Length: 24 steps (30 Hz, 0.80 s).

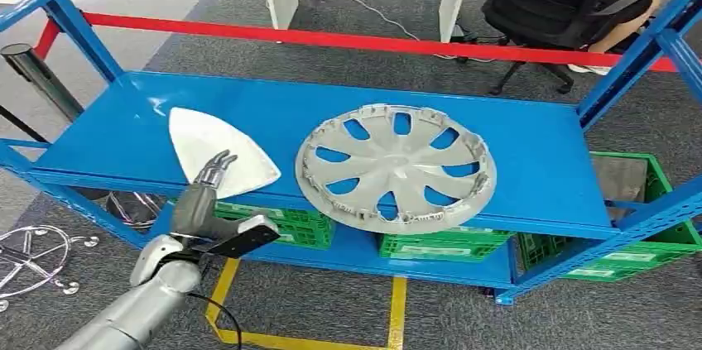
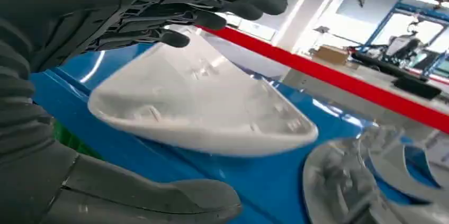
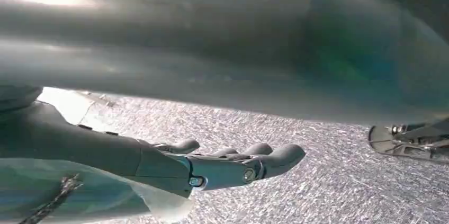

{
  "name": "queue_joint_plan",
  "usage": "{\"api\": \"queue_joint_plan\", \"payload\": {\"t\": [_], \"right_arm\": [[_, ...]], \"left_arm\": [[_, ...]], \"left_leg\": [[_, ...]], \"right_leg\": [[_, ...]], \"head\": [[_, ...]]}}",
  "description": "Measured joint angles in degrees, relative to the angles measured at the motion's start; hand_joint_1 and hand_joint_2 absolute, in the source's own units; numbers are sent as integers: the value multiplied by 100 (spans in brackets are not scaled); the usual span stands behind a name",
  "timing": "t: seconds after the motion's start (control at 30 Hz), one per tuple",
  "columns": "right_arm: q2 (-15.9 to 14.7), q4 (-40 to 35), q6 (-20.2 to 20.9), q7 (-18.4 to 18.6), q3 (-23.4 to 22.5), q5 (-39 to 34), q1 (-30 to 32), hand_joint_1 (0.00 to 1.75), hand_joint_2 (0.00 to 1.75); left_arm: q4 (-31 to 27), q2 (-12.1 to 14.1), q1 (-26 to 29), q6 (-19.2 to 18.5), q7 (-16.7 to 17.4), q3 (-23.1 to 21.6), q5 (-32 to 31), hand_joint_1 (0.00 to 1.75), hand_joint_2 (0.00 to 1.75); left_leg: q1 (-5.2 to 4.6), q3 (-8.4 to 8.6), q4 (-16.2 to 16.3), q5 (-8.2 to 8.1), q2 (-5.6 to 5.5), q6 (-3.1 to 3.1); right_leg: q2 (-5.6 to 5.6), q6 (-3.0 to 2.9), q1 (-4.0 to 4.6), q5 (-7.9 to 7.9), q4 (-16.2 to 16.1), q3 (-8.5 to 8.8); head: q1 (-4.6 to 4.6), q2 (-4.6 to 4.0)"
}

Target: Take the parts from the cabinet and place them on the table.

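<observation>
Left hand (image 1: 209, 187) open, fingers spread over white shell part (image 1: 217, 151) on blue shelf (image 1: 538, 151), nothing gripped; looks light, stiff, slick plastic, so pinch near rim.

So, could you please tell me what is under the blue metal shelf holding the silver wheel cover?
Green plastic crates sit on the lower blue shelf; the blue metal shelf above covers their contents.

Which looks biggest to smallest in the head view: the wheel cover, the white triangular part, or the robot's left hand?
1. Wheel cover, clearly the largest on the blue shelf.
2. White triangular part.
3. Left hand, smallest, though it is nearer the camera and its fingers overlap the part, so that gap is less sure.
</observation>
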Motion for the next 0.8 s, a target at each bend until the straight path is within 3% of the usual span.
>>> {"api": "queue_joint_plan", "payload": {"t": [0.27, 0.8], "right_arm": [[-44, 39, 0, -9, 92, 0, -15, 0, 0], [-63, 83, -31, 15, 234, 0, -54, 0, 0]], "left_arm": [[535, -142, -156, 63, 0, -262, -118, 0, 175], [865, -232, -281, 94, 0, -308, -96, 0, 175]], "left_leg": [[1, 0, 0, 0, 0, 0], [1, 0, 0, 0, 0, 0]], "right_leg": [[1, 0, 1, 0, 1, 0], [0, 0, 0, 0, 1, 0]], "head": [[0, 0], [0, 0]]}}
